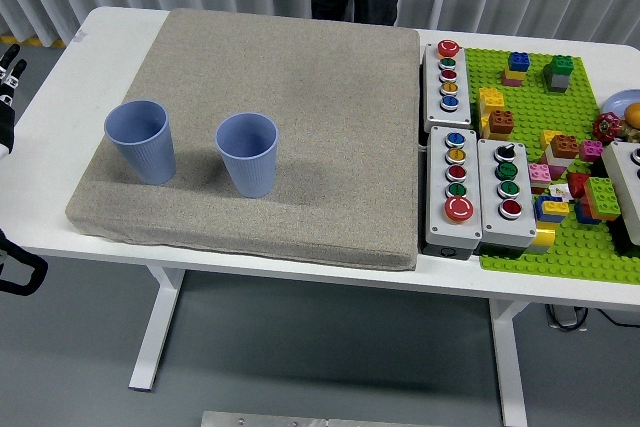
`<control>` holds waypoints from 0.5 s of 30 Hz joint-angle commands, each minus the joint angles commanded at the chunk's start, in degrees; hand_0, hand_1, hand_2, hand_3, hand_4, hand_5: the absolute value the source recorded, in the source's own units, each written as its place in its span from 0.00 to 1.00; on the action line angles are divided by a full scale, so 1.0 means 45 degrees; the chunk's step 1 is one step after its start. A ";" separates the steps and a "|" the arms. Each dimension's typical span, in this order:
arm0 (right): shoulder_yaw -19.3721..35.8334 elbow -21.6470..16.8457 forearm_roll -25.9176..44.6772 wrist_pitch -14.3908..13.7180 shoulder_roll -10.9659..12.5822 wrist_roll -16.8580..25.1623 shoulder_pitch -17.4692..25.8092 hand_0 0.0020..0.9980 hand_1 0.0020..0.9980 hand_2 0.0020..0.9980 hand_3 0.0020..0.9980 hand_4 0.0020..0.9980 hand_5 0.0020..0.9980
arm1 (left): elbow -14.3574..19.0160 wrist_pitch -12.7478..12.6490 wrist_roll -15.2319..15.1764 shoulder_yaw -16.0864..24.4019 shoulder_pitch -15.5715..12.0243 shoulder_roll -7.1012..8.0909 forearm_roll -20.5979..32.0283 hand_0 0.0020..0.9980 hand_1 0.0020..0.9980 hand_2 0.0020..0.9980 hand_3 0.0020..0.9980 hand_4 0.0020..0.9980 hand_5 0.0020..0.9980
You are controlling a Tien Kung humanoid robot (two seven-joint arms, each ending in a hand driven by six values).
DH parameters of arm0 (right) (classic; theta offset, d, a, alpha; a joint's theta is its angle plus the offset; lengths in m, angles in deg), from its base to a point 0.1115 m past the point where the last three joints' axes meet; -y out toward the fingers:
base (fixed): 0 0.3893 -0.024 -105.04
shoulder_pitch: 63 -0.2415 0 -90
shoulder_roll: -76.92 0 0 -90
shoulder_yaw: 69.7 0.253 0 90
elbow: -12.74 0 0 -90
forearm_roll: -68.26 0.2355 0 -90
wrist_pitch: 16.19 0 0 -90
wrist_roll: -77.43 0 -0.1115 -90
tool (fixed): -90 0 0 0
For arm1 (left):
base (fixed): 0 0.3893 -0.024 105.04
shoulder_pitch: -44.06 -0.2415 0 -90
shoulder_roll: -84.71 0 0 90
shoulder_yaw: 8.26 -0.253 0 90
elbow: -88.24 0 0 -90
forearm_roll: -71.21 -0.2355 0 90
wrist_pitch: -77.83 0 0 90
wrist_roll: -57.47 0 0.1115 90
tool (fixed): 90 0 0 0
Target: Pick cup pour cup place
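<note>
two blue cups stand upright on the grey mat (300, 97), the left cup (141, 141) and the right cup (247, 153) apart, with a bare gap between them. the mat's far half and right part lie open. past the mat's right edge, button boxes (451, 187) and a green brick plate (560, 162) crowd the table.
</note>
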 joint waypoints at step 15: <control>0.0091 0.0000 -0.0203 0.0023 -0.0013 -0.0054 0.0087 0.72 0.68 0.72 0.69 0.31 0.34 | 0.0255 0.1249 0.0605 -0.0253 -0.0743 0.0099 -0.2606 0.98 0.97 1.00 1.00 0.92 0.11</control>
